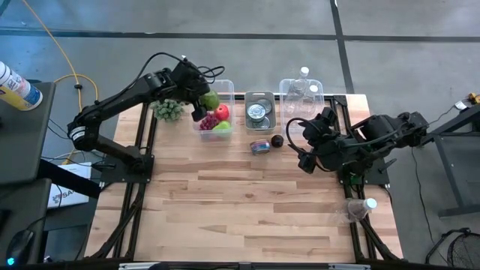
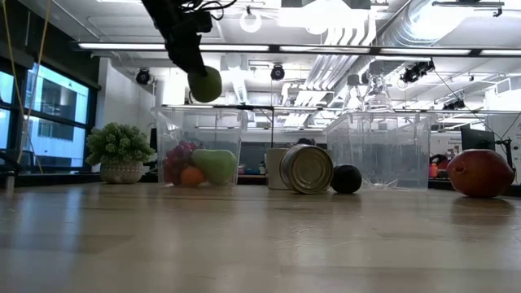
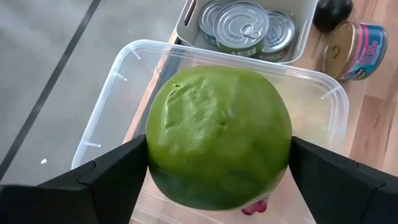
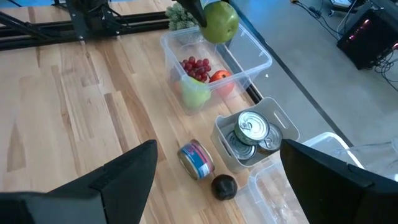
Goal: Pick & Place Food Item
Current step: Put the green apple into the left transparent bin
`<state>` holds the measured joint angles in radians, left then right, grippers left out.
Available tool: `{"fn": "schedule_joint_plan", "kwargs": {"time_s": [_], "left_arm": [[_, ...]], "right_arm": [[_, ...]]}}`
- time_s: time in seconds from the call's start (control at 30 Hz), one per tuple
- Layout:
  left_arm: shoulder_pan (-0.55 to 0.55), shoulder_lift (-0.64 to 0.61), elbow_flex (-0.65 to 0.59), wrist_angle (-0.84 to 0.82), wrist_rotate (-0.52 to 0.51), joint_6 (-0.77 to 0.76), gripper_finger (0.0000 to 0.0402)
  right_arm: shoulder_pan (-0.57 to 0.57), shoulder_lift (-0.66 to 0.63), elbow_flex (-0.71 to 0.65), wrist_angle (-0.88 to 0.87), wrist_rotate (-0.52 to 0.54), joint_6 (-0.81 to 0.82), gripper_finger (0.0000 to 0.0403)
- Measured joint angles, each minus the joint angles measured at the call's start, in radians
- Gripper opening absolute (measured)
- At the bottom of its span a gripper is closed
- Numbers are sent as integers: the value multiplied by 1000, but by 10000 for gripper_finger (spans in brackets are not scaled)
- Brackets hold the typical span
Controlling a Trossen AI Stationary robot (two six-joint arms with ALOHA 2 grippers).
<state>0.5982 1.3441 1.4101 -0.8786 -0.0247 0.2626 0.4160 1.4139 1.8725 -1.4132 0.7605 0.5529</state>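
Observation:
A green apple [image 3: 217, 137] hangs above a clear plastic bin [image 1: 212, 120] at the table's far edge, with my left gripper [image 1: 206, 97] shut on it. The bin [image 4: 214, 68] holds red grapes, a red apple and a green pear. In the low view the apple [image 2: 205, 84] is just above the bin's rim [image 2: 199, 110]. My right gripper [image 4: 214, 180] stands open over the table's right side, near the right arm's base [image 1: 306, 154], with nothing between its fingers. My left gripper pinches the apple's two opposite sides [image 3: 155, 155] between its two fingers [image 3: 118, 174], about at the apple's widest part. The fingers slant downward, coming from the table's left. The apple is lifted clear, over the bin's far part.
A grey tray of tin cans [image 1: 260, 112] stands right of the bin, then a clear bin with a bottle [image 1: 301, 94]. A can on its side [image 1: 260, 146] and a dark round fruit [image 1: 277, 140] lie before them. A potted plant [image 1: 168, 109] stands left of the bin. A bottle [image 1: 360, 208] lies at the right edge.

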Motion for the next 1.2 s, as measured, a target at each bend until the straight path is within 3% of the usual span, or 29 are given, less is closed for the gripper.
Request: {"fn": "schedule_joint_plan", "kwargs": {"time_s": [0.73, 0.87, 0.97, 1.03, 1.13, 1.2], "left_arm": [[4, 0, -1, 8, -18, -28, 356], [25, 0, -39, 17, -68, 19, 356], [40, 2, -66, 15, -4, -115, 356], [32, 0, -69, 15, 79, -115, 356], [31, -1, -70, 82, 55, -202, 356], [36, -1, -69, 164, 115, -294, 356]], "right_arm": [[0, 0, 0, -2, -3, 26, 329], [0, 0, 0, -2, -4, 27, 329], [0, 0, 0, -2, -4, 29, 329], [0, 0, 0, -2, -4, 30, 329], [0, 0, 0, -2, -3, 29, 329], [0, 0, 0, -1, -3, 30, 329]]}}
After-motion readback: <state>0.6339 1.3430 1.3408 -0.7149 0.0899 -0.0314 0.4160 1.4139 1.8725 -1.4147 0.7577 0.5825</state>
